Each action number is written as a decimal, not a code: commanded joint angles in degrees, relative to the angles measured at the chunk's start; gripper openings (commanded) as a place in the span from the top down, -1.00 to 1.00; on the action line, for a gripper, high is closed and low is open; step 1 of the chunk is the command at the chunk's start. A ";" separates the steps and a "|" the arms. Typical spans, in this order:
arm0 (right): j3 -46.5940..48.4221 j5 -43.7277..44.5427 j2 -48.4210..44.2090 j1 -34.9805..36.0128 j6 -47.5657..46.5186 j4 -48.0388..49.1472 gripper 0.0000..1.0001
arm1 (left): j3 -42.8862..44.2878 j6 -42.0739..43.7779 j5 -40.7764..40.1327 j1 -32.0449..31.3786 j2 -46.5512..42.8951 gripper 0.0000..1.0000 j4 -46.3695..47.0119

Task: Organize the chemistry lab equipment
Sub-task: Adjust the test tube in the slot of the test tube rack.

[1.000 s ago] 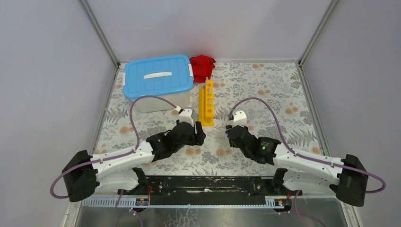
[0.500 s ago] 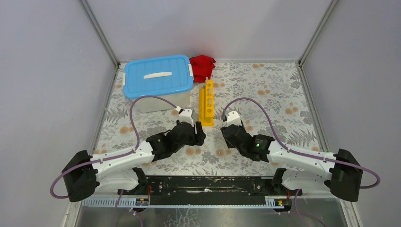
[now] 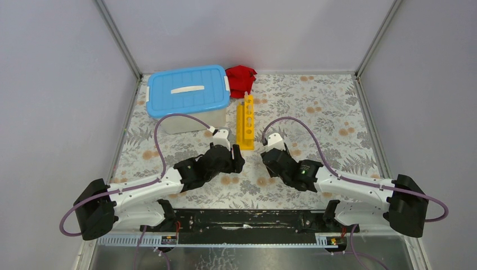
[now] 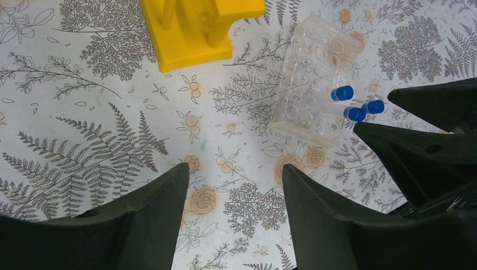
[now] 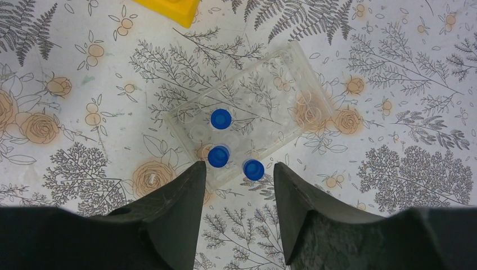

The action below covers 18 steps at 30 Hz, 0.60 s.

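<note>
left gripper (image 4: 233,185) wide, nothing in it, hanging over bare table (image 4: 84,112); right gripper (image 5: 239,171) also apart, not clamped on anything, over the near edge of the holder (image 5: 264,95)

holder lies flat on the table, just beside the rack (image 4: 188,39) end, at the rack's 5 o'clock in left wrist view, not touching it

three tubes (image 5: 221,118) upright, blue caps up, bunched at the holder end nearest the right gripper: one clearly in a well, one in the edge row, third at that one's 4 o'clock, between the right fingertips. Can't tell if the third is in a well or just off the edge. Neither finger touches it

top view: tub (image 3: 188,93) lid on at 11 o'clock of the table, cloth (image 3: 241,79) at its 2 o'clock, rack running 12–6 at its 4 o'clock, grippers at the rack's near end, left at 7, right at 5
</note>
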 commanded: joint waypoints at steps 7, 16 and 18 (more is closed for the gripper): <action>2.24 0.16 1.15 0.21 -1.20 1.73 -0.10 | -0.28 -0.31 -0.10 0.54 -0.18 -0.36 3.06; 1.98 -0.23 2.25 -1.59 -1.69 3.08 -0.10 | -0.48 0.02 0.24 1.03 0.07 -0.37 3.49; 2.06 -0.43 2.68 -1.93 -1.80 3.29 -0.10 | -0.47 0.08 0.38 1.15 0.22 -0.36 3.68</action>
